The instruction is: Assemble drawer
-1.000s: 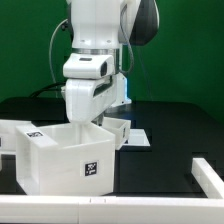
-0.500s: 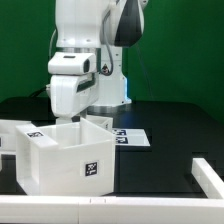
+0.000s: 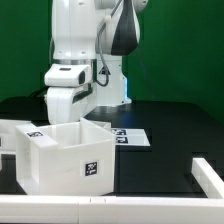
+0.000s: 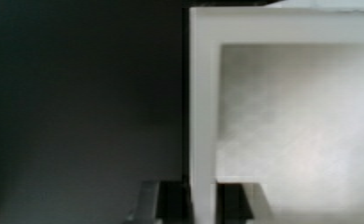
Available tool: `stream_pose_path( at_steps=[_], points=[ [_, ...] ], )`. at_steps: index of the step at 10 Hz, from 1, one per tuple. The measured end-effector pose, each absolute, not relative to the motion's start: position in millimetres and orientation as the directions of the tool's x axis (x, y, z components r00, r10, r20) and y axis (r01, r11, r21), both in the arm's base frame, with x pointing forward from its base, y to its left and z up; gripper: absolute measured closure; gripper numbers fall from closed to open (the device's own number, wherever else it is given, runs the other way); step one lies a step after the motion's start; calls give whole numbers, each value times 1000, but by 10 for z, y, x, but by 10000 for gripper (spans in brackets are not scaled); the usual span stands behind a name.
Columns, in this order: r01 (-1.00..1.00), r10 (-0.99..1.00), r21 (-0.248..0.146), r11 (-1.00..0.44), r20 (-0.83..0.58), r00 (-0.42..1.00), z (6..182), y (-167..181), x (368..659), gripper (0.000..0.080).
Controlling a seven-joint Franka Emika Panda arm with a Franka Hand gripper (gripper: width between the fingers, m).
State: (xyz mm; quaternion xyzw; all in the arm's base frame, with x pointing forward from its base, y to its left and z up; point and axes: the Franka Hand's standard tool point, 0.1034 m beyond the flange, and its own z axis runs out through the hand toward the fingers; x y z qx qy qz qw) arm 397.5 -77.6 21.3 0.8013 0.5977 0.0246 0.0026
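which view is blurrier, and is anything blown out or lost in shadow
Wrist view: soft all over; the casing has fuzzy edges and the gripper is only dark smears at the frame edge. Exterior view: sharper; the tag pattern on the casing is legible, but the white arm is close to blown out and the black table swallows shadow detail.

In the exterior view the casing (image 3: 62, 155) hides the jaws' tips and part of a tray (image 3: 113, 130) behind it. A white part (image 3: 207, 172) runs off that view's right edge. The wrist view is blurred; its edge cuts the fingers (image 4: 166, 205), so contact with the casing's wall cannot be told.
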Motion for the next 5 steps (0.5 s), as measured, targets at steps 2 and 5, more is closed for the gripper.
stream_pose_path(
  at_steps=[2, 5],
  points=[
    [958, 958, 32, -286, 36, 284, 209, -775, 3971, 580],
    [933, 933, 16, -360, 3, 360, 675, -799, 4170, 263]
  ],
)
